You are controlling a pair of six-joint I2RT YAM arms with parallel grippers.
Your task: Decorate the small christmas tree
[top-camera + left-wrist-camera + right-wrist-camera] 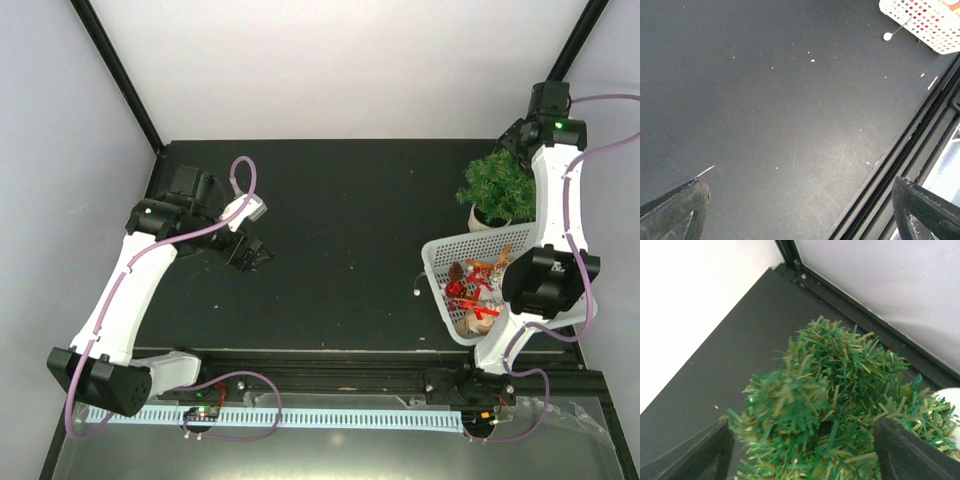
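Nothing legible in any view.
The white plastic lattice basket (437,275), the small green christmas tree (497,185) and the black counter (340,220) bear none.

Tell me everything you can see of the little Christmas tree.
The little Christmas tree is a bushy artificial one with flat, plastic-looking green needles, standing upright in a round white pot. It sits at the far right of the black table, just behind the white basket. No ornaments show on it. The right gripper straddles its top, fingers either side; whether they press the needles is unclear.
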